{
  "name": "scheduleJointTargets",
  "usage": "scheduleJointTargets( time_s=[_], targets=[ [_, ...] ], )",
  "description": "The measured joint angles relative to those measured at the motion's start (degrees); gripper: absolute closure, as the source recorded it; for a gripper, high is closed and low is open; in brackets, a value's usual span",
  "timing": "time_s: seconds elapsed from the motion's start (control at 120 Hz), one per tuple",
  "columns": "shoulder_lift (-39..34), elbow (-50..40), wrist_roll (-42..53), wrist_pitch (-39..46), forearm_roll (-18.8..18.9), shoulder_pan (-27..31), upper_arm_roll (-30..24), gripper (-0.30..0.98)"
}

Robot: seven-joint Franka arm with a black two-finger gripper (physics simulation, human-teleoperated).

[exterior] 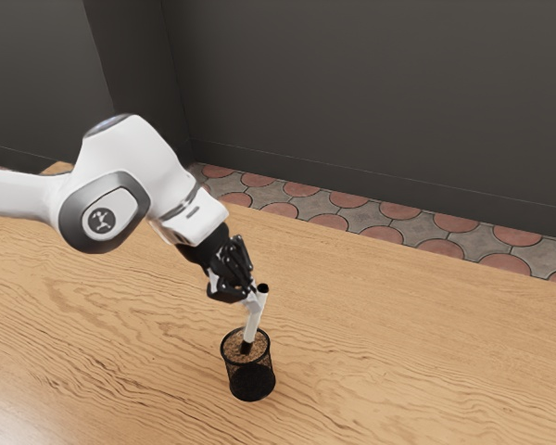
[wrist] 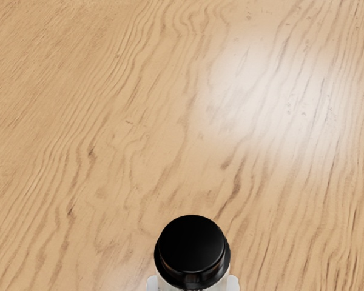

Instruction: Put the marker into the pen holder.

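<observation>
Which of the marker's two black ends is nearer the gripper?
The upper black end, just above where the gripper holds the marker; the lower one shows at the pen holder's mouth.

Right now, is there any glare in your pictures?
Yes: in the wrist view, a soft white glare washes over the table, and the marker's black end shines faintly; in the exterior view, a paler sheen at the lower left.

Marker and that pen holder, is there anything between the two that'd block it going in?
Nothing visible blocks it. The gripper holds the marker with its lower black end at the pen holder's open mouth, though I can't tell whether it's already inside.
</observation>
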Motion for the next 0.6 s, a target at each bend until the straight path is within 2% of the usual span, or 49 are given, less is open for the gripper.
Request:
scheduleJointTargets(
  time_s=[0.208, 0.6],
  targets=[
    [-0.28, -2.05, -0.49, 7.72, 0.33, -2.94, 6.87, 0.79],
    [-0.08, -2.8, -0.55, 14.5, 0.07, -12.34, 19.66, 0.79]
  ],
)
